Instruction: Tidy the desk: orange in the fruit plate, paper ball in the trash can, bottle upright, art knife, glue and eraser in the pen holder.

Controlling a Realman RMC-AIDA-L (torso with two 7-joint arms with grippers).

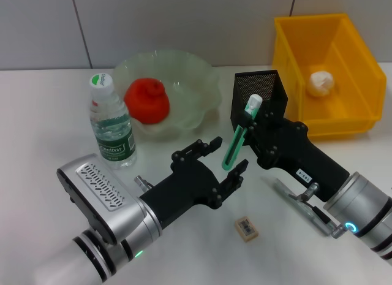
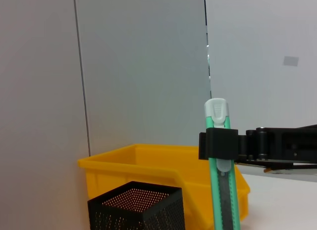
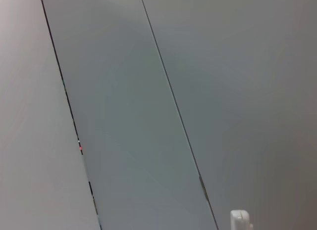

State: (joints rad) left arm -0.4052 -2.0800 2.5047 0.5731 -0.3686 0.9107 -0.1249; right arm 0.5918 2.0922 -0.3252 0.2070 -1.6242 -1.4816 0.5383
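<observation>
My right gripper [image 1: 250, 121] is shut on the mint-green art knife [image 1: 240, 138], holding it upright and tilted just in front of the black mesh pen holder [image 1: 262, 92]. In the left wrist view one finger [image 2: 218, 143] clamps the art knife [image 2: 220, 190]. My left gripper [image 1: 224, 157] stands open at the knife's lower end, apparently not gripping it. The orange [image 1: 147, 100] lies in the fruit plate [image 1: 199, 83]. The bottle [image 1: 113, 122] stands upright. The paper ball [image 1: 321, 83] lies in the yellow trash can [image 1: 355, 116]. The eraser [image 1: 246, 228] and the glue [image 1: 297, 202] lie on the desk [image 1: 37, 125].
The pen holder [image 2: 136, 207] stands close to the left of the trash can [image 2: 163, 165], which sits at the back right against the wall. The right forearm hangs over the glue. The right wrist view shows wall panels and the knife's white tip [image 3: 240, 220].
</observation>
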